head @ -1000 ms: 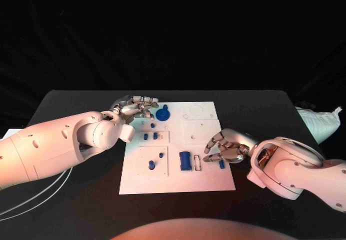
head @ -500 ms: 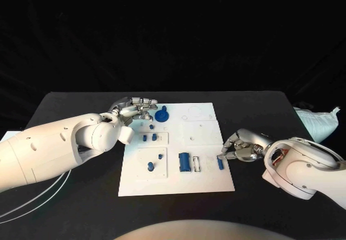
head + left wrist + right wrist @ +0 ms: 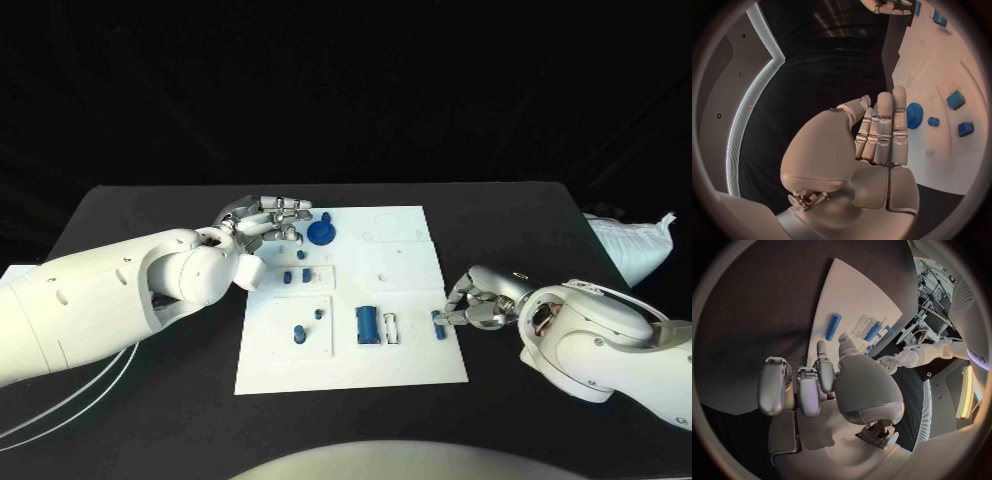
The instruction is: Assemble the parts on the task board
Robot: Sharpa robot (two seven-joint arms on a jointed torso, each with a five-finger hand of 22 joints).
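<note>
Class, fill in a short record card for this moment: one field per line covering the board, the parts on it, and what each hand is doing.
board: white task board in the middle of the black table
parts: blue gear at the far end; blue block; slim blue bar near the right edge
left hand: beside the gear, fingers together, holding nothing
right hand: at the board's right edge, fingertips by the bar; grip unclear

Robotics lab or test cell: black-draped backdrop (image 3: 346,90), black tabletop (image 3: 173,400), equipment racks and cabling (image 3: 932,277) at the room's edge.
</note>
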